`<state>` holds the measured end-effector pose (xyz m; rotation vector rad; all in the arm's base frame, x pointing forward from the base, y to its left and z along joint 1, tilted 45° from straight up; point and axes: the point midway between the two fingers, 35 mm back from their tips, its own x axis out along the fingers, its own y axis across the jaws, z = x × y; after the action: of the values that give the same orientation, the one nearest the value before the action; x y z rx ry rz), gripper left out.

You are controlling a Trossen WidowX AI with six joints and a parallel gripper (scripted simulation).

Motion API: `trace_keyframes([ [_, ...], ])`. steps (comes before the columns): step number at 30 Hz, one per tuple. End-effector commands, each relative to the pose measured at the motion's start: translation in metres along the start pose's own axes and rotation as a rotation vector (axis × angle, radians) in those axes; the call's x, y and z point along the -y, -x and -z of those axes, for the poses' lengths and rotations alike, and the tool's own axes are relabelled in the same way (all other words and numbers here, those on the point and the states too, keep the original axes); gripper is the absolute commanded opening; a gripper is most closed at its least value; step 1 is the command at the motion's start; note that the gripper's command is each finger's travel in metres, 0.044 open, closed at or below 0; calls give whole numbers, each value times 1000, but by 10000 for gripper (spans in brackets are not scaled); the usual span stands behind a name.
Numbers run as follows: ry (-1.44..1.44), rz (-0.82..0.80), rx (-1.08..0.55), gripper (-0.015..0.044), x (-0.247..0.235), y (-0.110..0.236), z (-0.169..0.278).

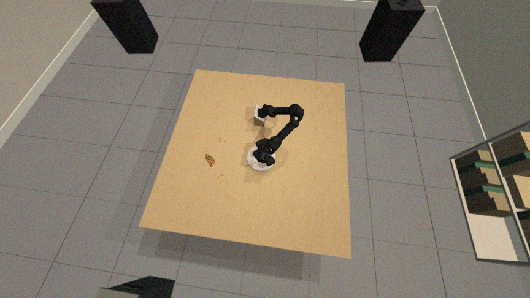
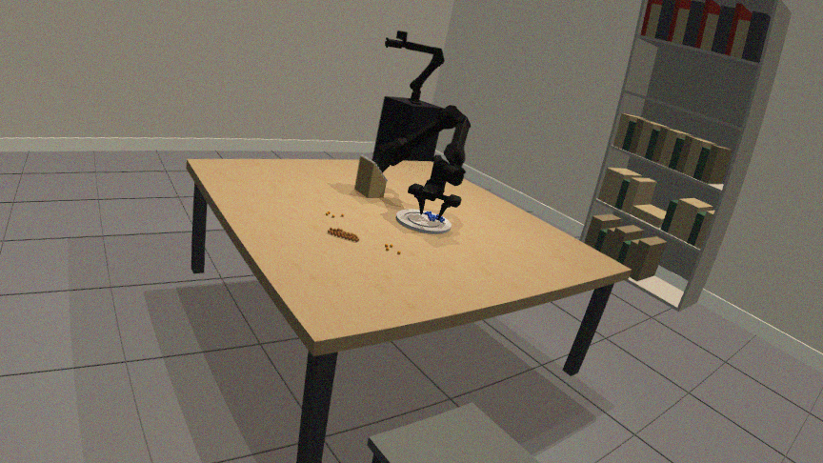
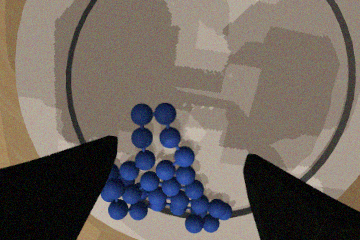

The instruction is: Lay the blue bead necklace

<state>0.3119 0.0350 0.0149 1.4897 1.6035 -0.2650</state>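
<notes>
The blue bead necklace [image 3: 163, 181] [image 2: 431, 215] lies in a bunched heap on the round white bead board [image 3: 40, 59] [image 2: 411, 219] [image 1: 258, 164]. The heap sits at the near side of the board, across the thin dark groove [image 3: 68, 68], with two strands of it reaching toward the middle. My gripper [image 3: 182, 155] [image 2: 430, 211] [image 1: 264, 156] is open and points down just above the board. Its black fingers stand on either side of the heap, the left one close to the beads. Nothing is held.
A short brown bead strand [image 1: 210, 159] [image 2: 343, 233] and two small groups of loose orange beads [image 1: 221, 138] [image 1: 220, 176] lie on the table left of the board. A tan block [image 1: 258, 116] [image 2: 370, 178] stands at the arm's base. A bookshelf [image 2: 686, 130] is off to the right.
</notes>
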Motion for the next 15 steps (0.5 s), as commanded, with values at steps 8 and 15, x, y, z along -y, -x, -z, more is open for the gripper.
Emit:
trace_keyframes([
  [8,-1,1,-1,153,0,-1,0],
  [15,-1,1,-1,8,0,-1,0],
])
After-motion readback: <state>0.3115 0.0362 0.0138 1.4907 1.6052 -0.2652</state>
